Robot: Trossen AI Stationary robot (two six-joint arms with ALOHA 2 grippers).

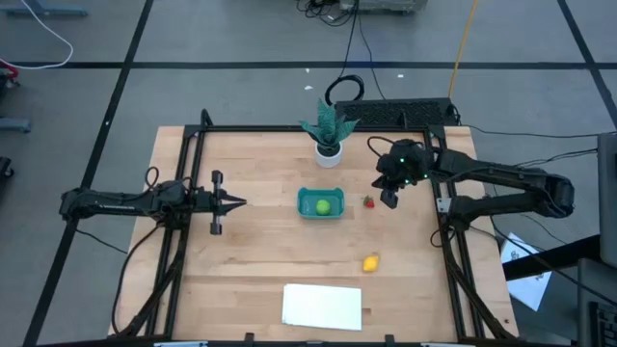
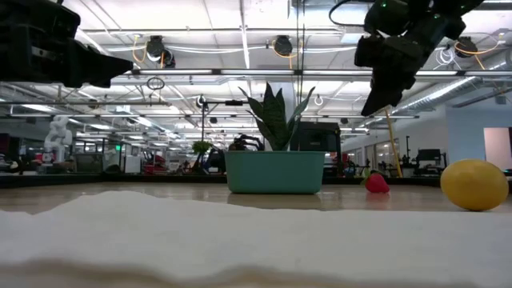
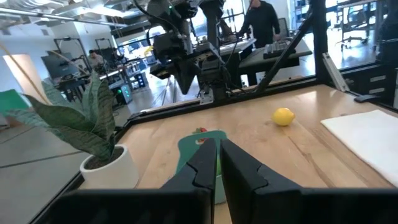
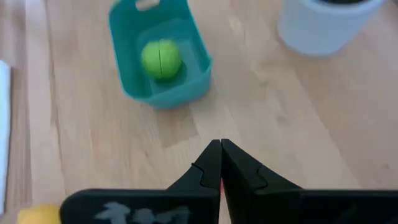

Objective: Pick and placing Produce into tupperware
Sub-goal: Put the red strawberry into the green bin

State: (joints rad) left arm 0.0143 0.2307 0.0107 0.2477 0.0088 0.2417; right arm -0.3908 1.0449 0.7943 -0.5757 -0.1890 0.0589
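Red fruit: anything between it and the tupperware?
Nothing visible. The red fruit lies on bare wood just right of the tupperware; the potted plant stands behind, off that line. The right gripper, shut, hangs above the fruit.

Robotics lab, exposed ceiling pipes [image 2: 240,48], equipment benches [image 3: 280,53], taped floor [image 1: 96,64]

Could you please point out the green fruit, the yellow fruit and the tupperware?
green fruit [image 4: 161,59], right wrist view, its top
yellow fruit [image 2: 474,185], low view, its side
tupperware [image 1: 308,200], high view, its rim
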